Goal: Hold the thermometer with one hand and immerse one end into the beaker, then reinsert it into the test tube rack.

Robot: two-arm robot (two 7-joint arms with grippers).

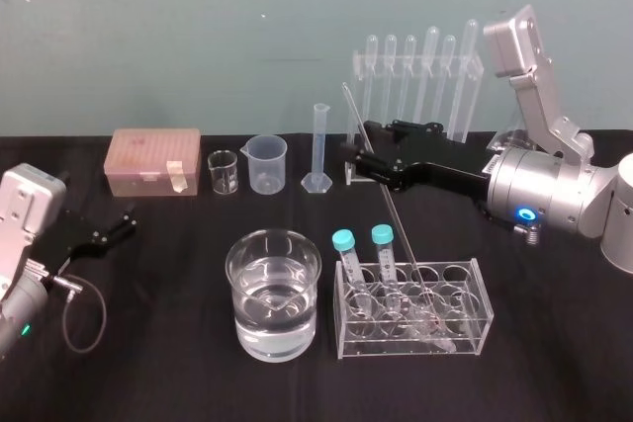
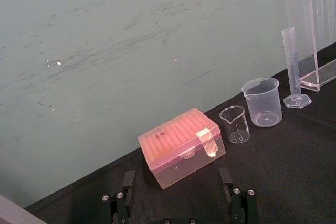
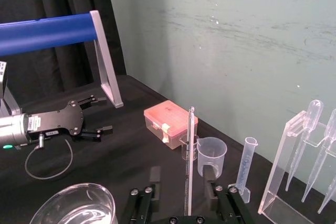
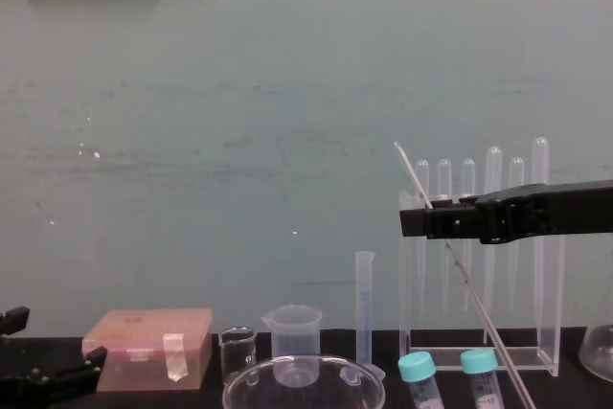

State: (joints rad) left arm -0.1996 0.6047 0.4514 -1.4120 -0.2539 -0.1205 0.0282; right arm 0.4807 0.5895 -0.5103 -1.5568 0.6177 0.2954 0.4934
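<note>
The thermometer, a long thin glass rod, leans with its lower end in the clear test tube rack at the front. My right gripper reaches in from the right at the rod's upper part. In the right wrist view the thermometer stands between the fingers with a gap on each side, so the right gripper is open around it. The frosted plastic beaker stands at the back, left of the rod. My left gripper is held open above the table at far left.
A wide glass vessel of water stands left of the rack, which also holds two blue-capped tubes. At the back are a pink box, a small glass beaker, a graduated cylinder and a tall pipette stand.
</note>
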